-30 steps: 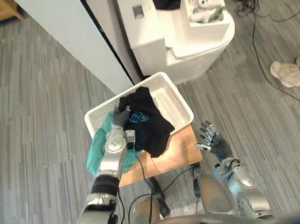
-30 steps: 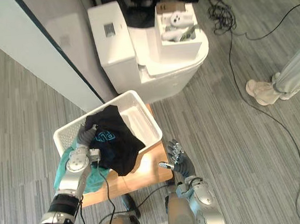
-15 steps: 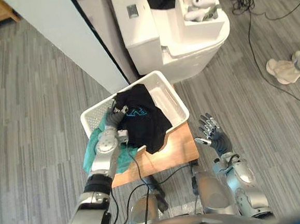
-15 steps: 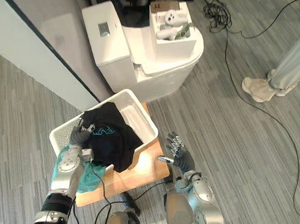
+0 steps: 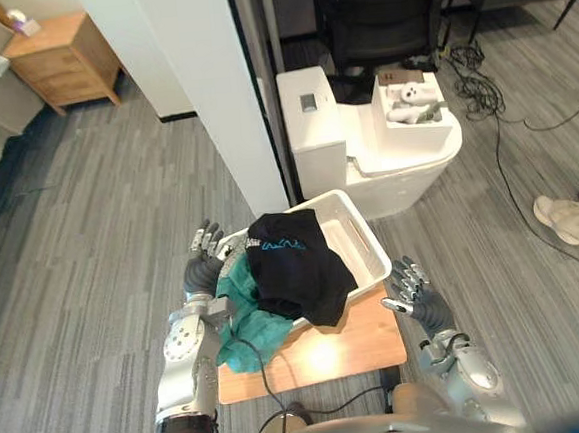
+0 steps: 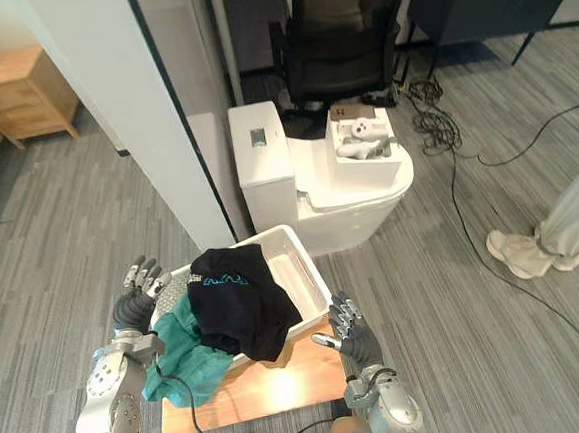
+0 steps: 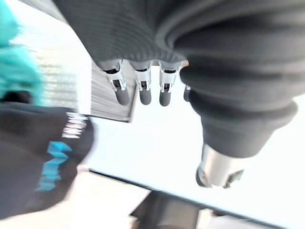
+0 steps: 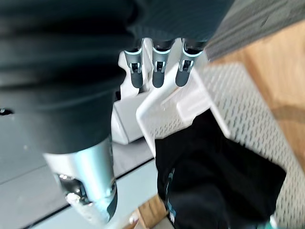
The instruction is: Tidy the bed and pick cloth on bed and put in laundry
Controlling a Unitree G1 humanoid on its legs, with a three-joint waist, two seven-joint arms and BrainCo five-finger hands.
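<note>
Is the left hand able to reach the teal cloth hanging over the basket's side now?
Probably yes. The left hand is open right beside the teal cloth, with nothing between them. The black shirt overlaps only the cloth's side away from the hand.

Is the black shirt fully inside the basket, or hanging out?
Partly out: the black shirt lies in the white basket, its lower part draped over the near rim.

White laundry basket (image 5: 357,241) sat upright, top open. Black cloth (image 5: 291,266) with teal print lay crumpled inside the basket, one end draped over its near rim. Teal cloth (image 5: 246,325) was bunched at the basket's near-left corner, spilling out over the rim.
</note>
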